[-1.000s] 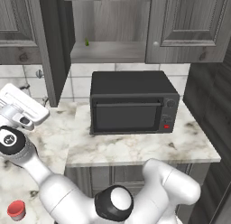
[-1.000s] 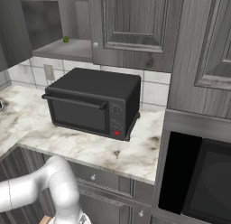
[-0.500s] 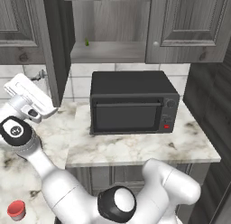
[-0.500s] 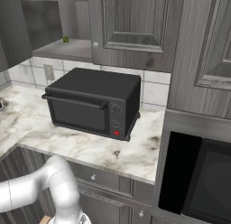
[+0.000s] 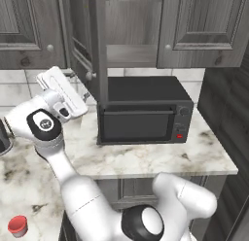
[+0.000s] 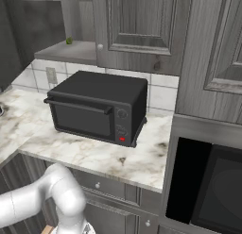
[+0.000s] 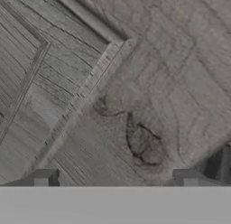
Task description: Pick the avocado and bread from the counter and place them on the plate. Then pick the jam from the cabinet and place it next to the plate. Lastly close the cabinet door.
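The grey wood cabinet door (image 5: 97,45) stands partly open above the counter, seen almost edge-on, with its round knob (image 5: 89,76) low on the panel. My gripper (image 5: 77,93) is up against the door's outer face, left of that knob. In the hand view its fingertips (image 7: 45,178) are spread wide with nothing between them, and the door's wood grain (image 7: 135,83) sits very close ahead. The open shelf (image 6: 61,50) holds a small green item (image 6: 69,40). A small red-topped jar (image 5: 18,225) stands on the counter at the lower left. Avocado, bread and plate are out of view.
A black toaster oven (image 5: 141,113) sits on the marble counter (image 5: 146,160) right under the cabinet, just right of the door's lower edge. Closed cabinets (image 5: 204,26) flank the open one. A dark built-in oven (image 6: 208,181) lies to the right. A dark object (image 5: 3,138) is at the left edge.
My hand has swept to the right and up, and the cabinet door has swung with it toward shut. In the left base view the door now hides the green item.
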Robot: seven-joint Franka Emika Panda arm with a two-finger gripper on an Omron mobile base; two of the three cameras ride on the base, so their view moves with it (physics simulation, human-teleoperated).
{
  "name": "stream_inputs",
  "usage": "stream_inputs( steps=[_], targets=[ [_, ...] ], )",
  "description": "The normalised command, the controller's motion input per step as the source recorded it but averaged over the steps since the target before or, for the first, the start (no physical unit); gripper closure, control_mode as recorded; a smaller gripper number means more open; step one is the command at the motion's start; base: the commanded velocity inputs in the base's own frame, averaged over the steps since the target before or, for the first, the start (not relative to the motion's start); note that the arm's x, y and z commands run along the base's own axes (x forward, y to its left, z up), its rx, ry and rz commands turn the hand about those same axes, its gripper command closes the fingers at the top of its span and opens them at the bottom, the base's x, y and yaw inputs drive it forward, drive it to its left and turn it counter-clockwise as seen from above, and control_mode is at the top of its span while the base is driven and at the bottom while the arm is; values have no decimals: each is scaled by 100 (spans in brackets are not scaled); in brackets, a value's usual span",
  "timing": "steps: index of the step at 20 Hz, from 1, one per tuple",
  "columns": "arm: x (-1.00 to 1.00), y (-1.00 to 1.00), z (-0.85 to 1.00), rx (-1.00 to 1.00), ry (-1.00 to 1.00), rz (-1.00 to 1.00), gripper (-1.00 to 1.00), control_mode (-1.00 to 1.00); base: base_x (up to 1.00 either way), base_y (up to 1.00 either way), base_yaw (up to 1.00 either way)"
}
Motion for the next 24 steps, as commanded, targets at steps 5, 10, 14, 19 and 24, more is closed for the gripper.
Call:
stream_inputs(
  steps=[5,10,14,19,24],
  targets=[
    [0,-100,82,24,-5,2,-100,-100,0,0,0],
    [3,-100,71,27,-1,8,-100,-100,0,0,0],
    [61,-100,9,25,5,15,-100,-100,0,0,0],
    [100,-84,-42,16,12,33,-100,-100,0,0,0],
    [100,-68,-54,11,12,39,-100,-100,0,0,0]
  ],
)
